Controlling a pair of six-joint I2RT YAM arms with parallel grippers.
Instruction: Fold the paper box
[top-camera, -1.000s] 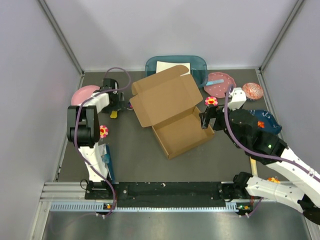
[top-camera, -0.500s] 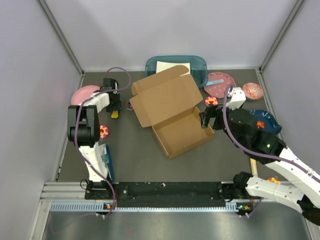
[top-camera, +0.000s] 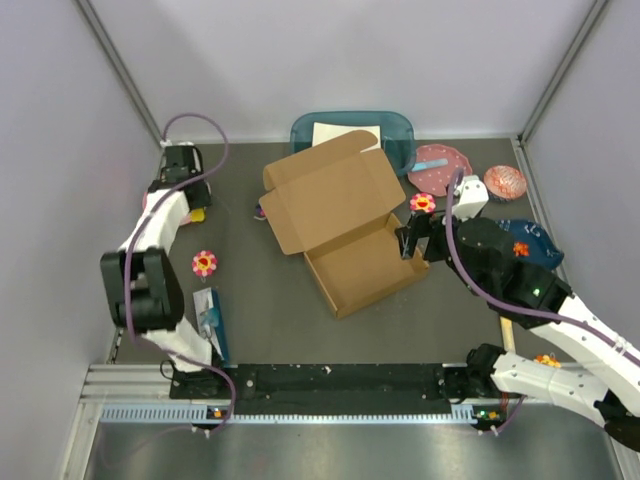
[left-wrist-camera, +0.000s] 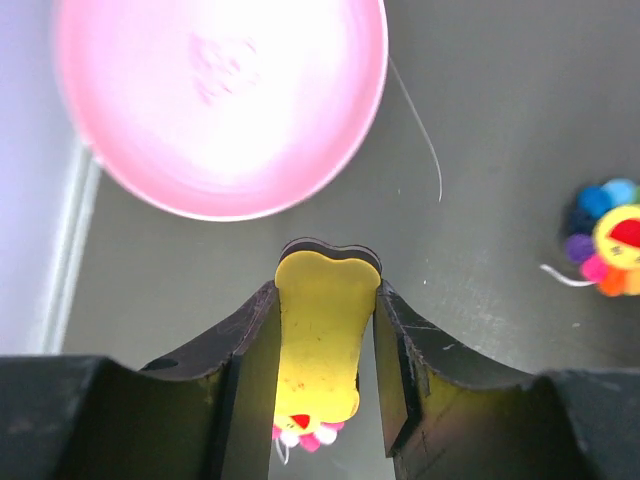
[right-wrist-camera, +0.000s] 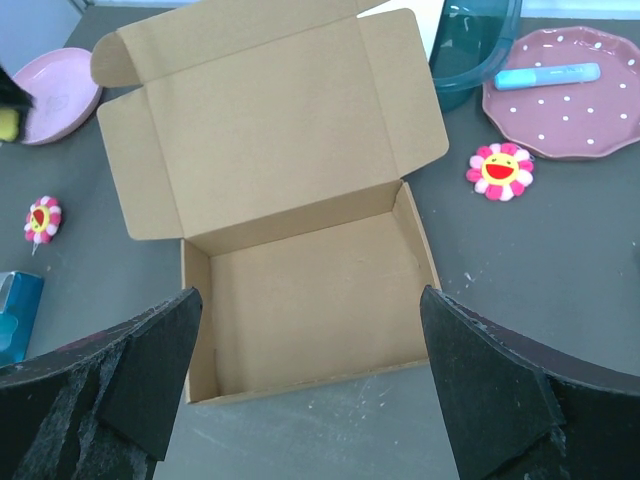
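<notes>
**Grey table (top-camera: 270, 300): left arm (top-camera: 160, 215) lifts beside the pink plate (left-wrist-camera: 220, 100)**

Since a second ago, the left arm has lifted its gripper off the table at 10 o'clock. The left gripper (left-wrist-camera: 328, 290) is clamped on a yellow piece (left-wrist-camera: 322, 340) just short of the plate. The box lies open at centre, unmoved, its lid (top-camera: 325, 190) laid back toward 11. From 3 o'clock, the right gripper (right-wrist-camera: 315, 380) hovers above it, fingers spread wide. At 12, a teal bin (top-camera: 400, 135) holds a white sheet (top-camera: 340, 133).
</notes>
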